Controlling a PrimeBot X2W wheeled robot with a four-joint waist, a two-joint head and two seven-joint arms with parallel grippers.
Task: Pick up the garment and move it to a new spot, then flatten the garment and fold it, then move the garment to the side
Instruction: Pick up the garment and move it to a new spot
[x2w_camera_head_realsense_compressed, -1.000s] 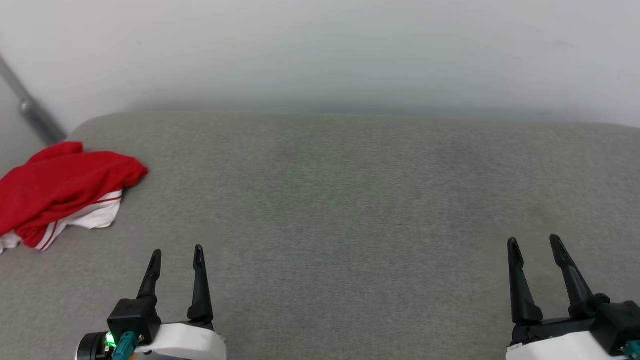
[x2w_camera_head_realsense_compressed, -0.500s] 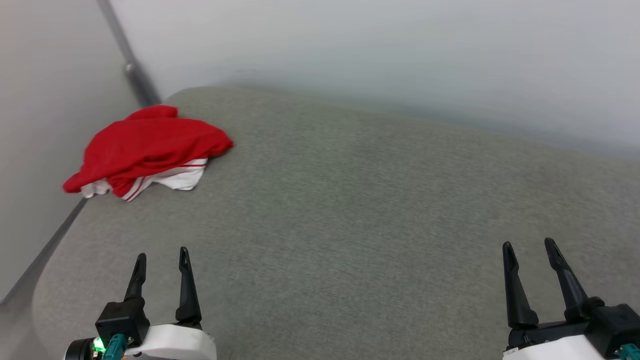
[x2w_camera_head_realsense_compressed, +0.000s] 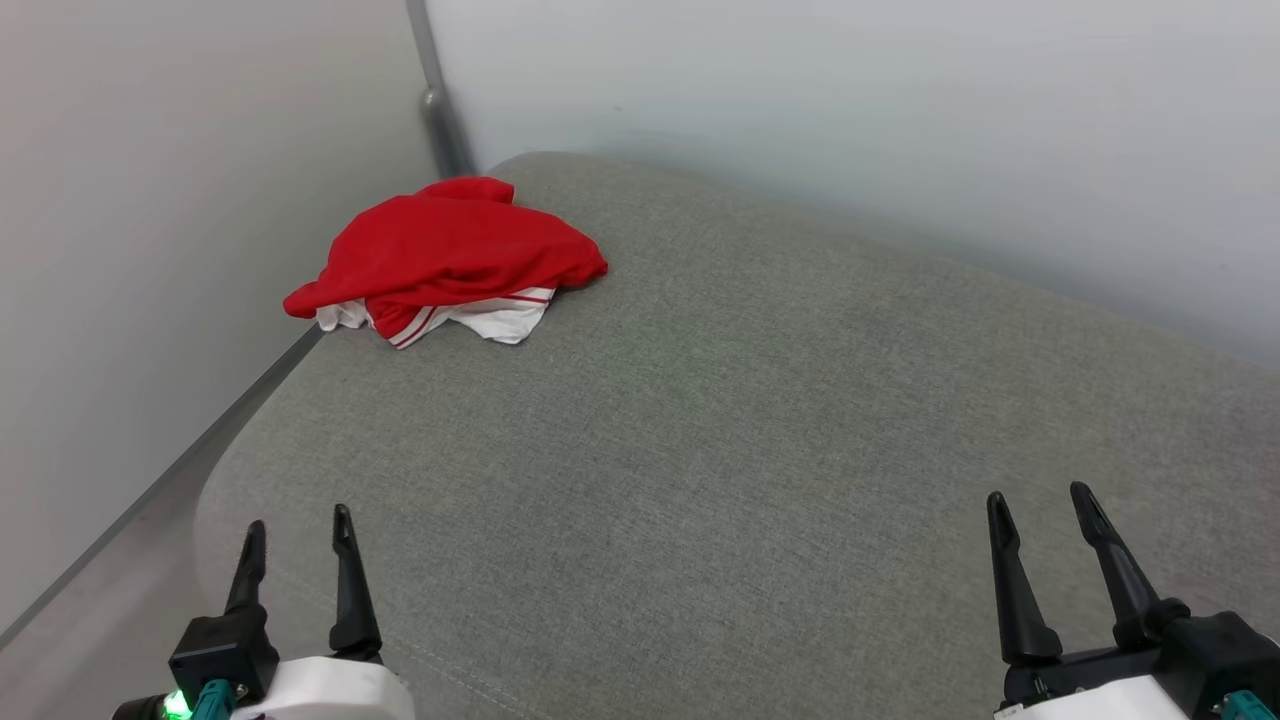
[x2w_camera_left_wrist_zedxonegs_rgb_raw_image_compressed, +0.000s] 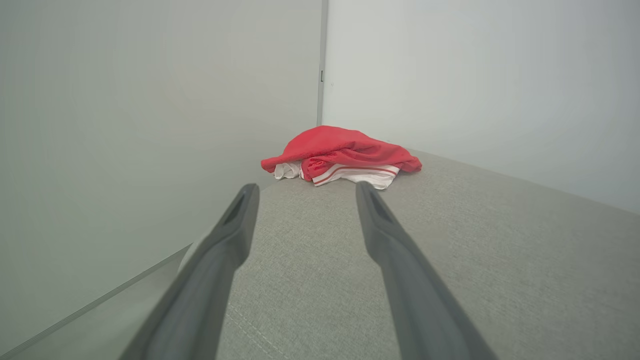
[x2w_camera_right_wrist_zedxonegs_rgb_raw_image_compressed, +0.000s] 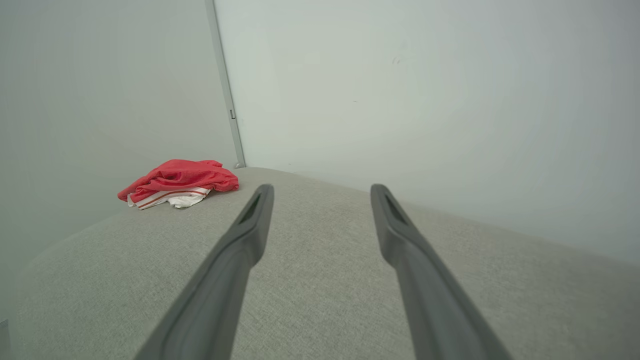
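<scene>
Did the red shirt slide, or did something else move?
The shirt lay still; the robot's view swung to its left, bringing the shirt toward the picture's middle. Nothing was grabbed or let go. The left gripper and right gripper stayed open above the grey cushion.

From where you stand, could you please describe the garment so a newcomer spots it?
Start at the wide grey fabric surface that meets two pale walls. In its far left corner lies a crumpled red cloth garment. Red-striped white trim under it sets it apart.
</scene>
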